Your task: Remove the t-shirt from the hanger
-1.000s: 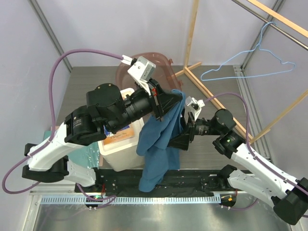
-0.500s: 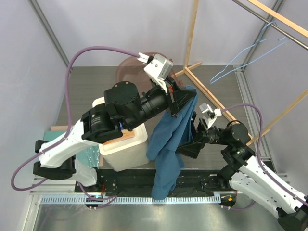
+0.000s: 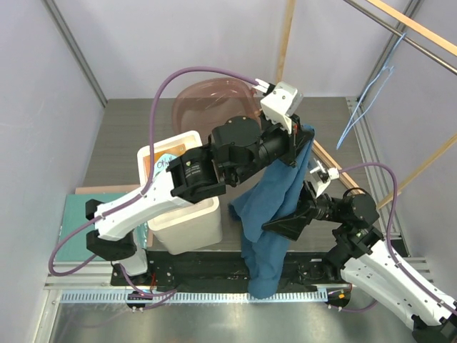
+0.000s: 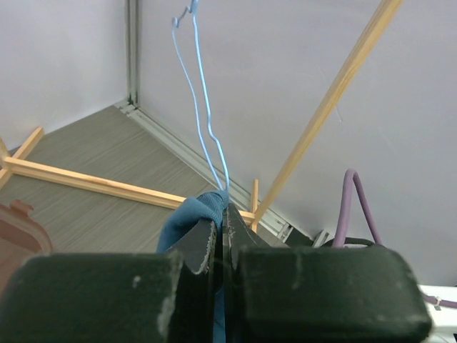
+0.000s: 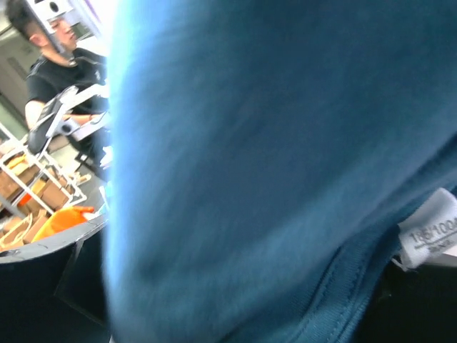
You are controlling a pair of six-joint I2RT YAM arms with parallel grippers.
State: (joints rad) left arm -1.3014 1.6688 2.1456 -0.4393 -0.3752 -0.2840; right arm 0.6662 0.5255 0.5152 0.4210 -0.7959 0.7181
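Grey wood-grain table (image 3: 128, 136), seen from above: white box (image 3: 187, 221) left of centre, pink basin (image 3: 203, 107) at upper centre, green mat (image 3: 75, 218) at lower left, wooden rack foot (image 3: 323, 152) right of centre.

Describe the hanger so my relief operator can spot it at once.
Look at the far right of the top view, past the wooden rack. The hanger dangles there, seen nearly edge-on. Unlike the rack's thick pale bars, it is thin light-blue bent wire.
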